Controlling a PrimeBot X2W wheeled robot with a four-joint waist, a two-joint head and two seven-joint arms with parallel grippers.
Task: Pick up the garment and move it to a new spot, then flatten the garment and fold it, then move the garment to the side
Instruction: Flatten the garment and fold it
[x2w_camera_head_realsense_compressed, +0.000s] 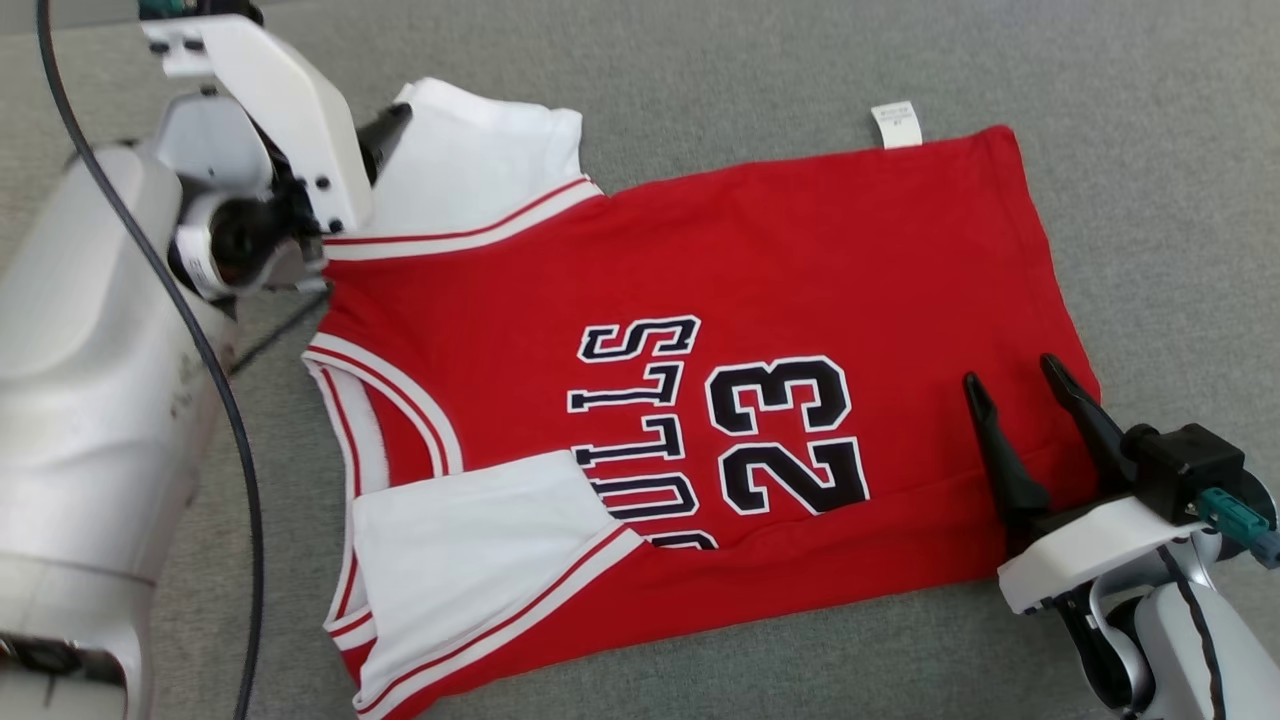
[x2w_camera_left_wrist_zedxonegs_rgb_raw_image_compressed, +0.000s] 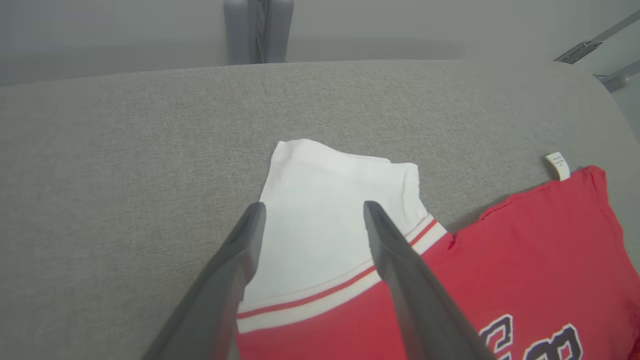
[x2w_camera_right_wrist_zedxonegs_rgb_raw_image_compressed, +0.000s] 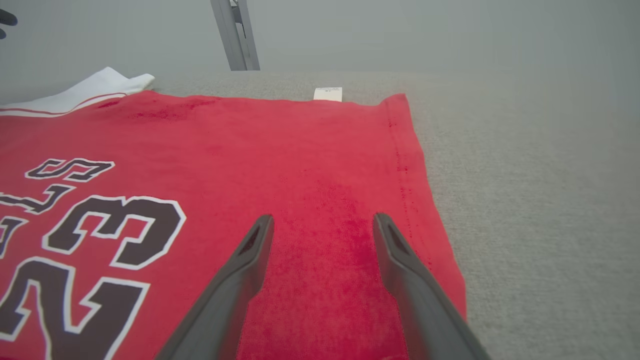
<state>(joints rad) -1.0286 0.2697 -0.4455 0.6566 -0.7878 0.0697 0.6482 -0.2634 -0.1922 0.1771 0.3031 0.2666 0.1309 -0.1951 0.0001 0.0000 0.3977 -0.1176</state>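
Observation:
The garment (x2w_camera_head_realsense_compressed: 760, 260) is a red jersey with white sleeves, black "BULLS" lettering and the number 23, spread flat on the grey fabric surface (x2w_camera_head_realsense_compressed: 1150, 150). Its near white sleeve is folded in over the chest. My left gripper (x2w_camera_left_wrist_zedxonegs_rgb_raw_image_compressed: 312, 210) hovers open over the far white sleeve (x2w_camera_left_wrist_zedxonegs_rgb_raw_image_compressed: 330, 200) at the upper left, nothing between its fingers. Over the red hem corner (x2w_camera_right_wrist_zedxonegs_rgb_raw_image_compressed: 325, 240) at the lower right, my right gripper (x2w_camera_head_realsense_compressed: 1012, 378) stands open, holding nothing. A white label (x2w_camera_head_realsense_compressed: 896, 124) sticks out from the far edge.
A black cable (x2w_camera_head_realsense_compressed: 215, 380) runs along my pale left arm (x2w_camera_head_realsense_compressed: 90, 400) at the left. In the wrist views a grey metal post (x2w_camera_left_wrist_zedxonegs_rgb_raw_image_compressed: 257, 30) stands beyond the far edge of the surface. Bare grey fabric lies to the right of the jersey.

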